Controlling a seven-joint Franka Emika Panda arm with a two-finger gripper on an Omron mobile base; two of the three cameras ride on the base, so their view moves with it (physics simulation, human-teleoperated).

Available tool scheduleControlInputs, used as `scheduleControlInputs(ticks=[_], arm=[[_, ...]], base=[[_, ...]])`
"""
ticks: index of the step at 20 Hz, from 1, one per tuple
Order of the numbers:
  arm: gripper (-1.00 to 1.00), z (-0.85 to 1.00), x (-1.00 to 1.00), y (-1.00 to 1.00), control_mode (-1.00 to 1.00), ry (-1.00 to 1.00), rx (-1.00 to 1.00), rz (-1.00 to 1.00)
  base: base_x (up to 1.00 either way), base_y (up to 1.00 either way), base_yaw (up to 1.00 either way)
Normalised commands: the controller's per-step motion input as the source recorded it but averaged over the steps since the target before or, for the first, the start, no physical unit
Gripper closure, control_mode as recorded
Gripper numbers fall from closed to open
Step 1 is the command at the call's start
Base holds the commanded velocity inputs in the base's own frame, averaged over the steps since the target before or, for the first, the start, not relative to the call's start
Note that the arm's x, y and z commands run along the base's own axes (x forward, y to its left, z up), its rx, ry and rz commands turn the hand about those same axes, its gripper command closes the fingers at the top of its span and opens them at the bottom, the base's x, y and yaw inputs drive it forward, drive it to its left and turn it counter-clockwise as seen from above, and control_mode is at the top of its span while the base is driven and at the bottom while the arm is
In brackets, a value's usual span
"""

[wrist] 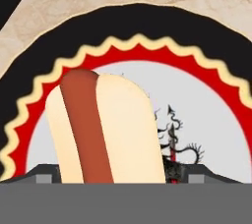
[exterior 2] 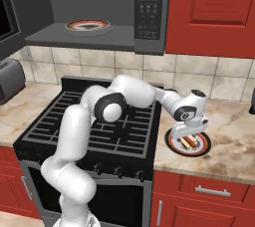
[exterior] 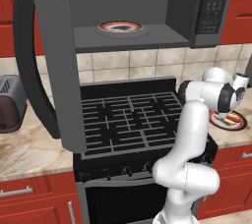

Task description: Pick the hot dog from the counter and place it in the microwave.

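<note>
gripper hanging low over the hot dog on its plate

the gripper (exterior 2: pixel 191 132) is reaching down at the end of the white arm, sitting right above the hot dog (exterior 2: pixel 188 142), which is lying on a round red-rimmed plate (exterior 2: pixel 203 147) directly beneath it. in the hand view the hot dog (wrist: pixel 101 129) is lying between the two dark fingertips (wrist: pixel 43 173), one showing on either side of the bun, so the fingers are standing apart around it; whether they are touching the bun i cannot tell. the red sausage is running along the bun's length, away from the gripper, and the plate (wrist: pixel 197 66) is spreading out under and beyond it, with its black rim and yellow zigzag edge

the plate is resting on the beige tabletop (exterior 2: pixel 230 136) just beneath the gripper, close beside the black stove (exterior 2: pixel 99 121) that is lying back towards the arm's base. in the left base view the hot dog (exterior: pixel 231 118) is showing just past the arm's wrist

the microwave (exterior 2: pixel 148 12) is hanging well above the gripper and off towards the stove side, its door (exterior: pixel 44 61) swinging wide open. a second red-rimmed plate (exterior 2: pixel 88 26) is sitting inside the cavity. a toaster (exterior: pixel 11 102) is standing on the tabletop far across the stove from the gripper
</note>
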Motion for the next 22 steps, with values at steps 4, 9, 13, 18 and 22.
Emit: scheduleControlInputs(ticks=[4, 9, 13, 18, 22], arm=[[1.00, 0.00, -0.18, -0.02, -1.00, 0.00, 0.01, 0.00], [1.00, 0.00, -0.53, 0.00, -1.00, 0.00, 0.05, 0.00], [1.00, 0.51, -0.58, 0.00, -1.00, -0.02, 0.10, 0.00], [1.00, 1.00, -0.79, 0.01, -1.00, -0.06, 0.09, -0.03], [1.00, 1.00, -0.97, 0.39, -1.00, -0.13, 0.01, -0.08]], base=[[0.00, 0.00, 0.00], [0.00, 0.00, 0.00], [0.00, 0.00, 0.00], [0.00, 0.00, 0.00], [0.00, 0.00, 0.00]])
